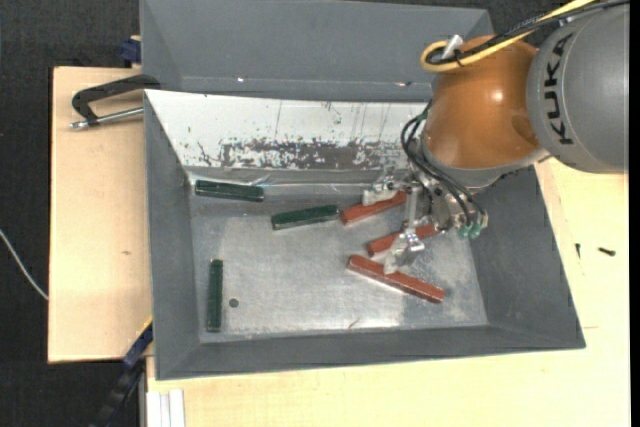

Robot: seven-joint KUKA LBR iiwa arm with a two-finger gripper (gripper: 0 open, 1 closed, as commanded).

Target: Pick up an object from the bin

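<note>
Your claw [406, 248] is right at the short red stick [381, 244], whose long axis rises to the claw's right. Open or closed, you cannot tell. A longer red stick [396, 279] lies just beneath.

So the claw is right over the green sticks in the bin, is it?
Not quite. The camera view shows the gripper over the red sticks, at the right of the bin. The green sticks lie apart to the left.
</note>
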